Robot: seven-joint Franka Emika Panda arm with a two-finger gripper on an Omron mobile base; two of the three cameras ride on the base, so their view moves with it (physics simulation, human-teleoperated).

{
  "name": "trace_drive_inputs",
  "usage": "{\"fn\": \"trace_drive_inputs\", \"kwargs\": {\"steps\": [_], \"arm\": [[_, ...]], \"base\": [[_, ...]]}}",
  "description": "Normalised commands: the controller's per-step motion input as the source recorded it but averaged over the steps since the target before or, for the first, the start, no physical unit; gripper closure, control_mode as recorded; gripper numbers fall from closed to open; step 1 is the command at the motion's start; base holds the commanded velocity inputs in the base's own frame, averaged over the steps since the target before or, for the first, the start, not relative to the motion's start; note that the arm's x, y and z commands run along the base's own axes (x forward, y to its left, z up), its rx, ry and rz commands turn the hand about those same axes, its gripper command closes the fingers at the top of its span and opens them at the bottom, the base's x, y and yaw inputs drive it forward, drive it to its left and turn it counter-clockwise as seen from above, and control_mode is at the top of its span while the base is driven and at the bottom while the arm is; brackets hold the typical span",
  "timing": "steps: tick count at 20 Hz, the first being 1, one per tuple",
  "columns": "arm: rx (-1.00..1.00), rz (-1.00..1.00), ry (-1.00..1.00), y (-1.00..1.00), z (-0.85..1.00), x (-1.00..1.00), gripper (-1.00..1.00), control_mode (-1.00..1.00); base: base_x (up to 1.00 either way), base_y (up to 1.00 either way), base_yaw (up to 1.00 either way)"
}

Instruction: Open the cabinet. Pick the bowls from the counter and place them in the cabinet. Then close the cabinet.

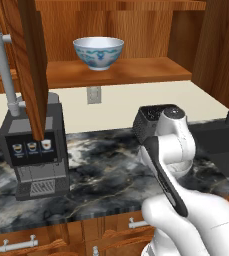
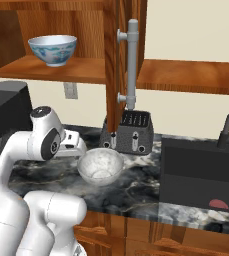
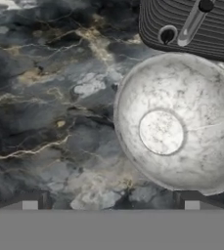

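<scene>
The table (image 3: 45, 122) looks like shiny dark marble, the cabinet (image 1: 116, 70) is smooth reddish wood with a grey metal handle (image 2: 131, 65), the grey bowl (image 3: 177, 124) looks like speckled stone, and the blue-patterned bowl (image 1: 98, 52) is glossy white.

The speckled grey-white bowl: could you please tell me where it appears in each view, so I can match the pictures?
Left base view: I cannot make it out here.
Right base view: the speckled bowl stands on the counter, left of centre, just in front of the toaster.
Hand view: it lies right of centre, just below the toaster's dark ribbed front.
Shared landmark: the toaster, standing on the counter in all three views.
</scene>
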Motion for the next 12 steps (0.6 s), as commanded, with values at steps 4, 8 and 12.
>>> {"fn": "trace_drive_inputs", "kwargs": {"steps": [4,8,12], "arm": [[0.0,0.0,0.0,-0.03,-0.34,0.29,-1.0,-1.0],[0.0,0.0,0.0,0.0,-0.26,0.37,-1.0,-1.0],[0.0,0.0,0.0,0.0,-0.26,0.39,-1.0,-1.0]], "base": [[0.0,0.0,0.0],[0.0,0.0,0.0],[0.0,0.0,0.0]]}}
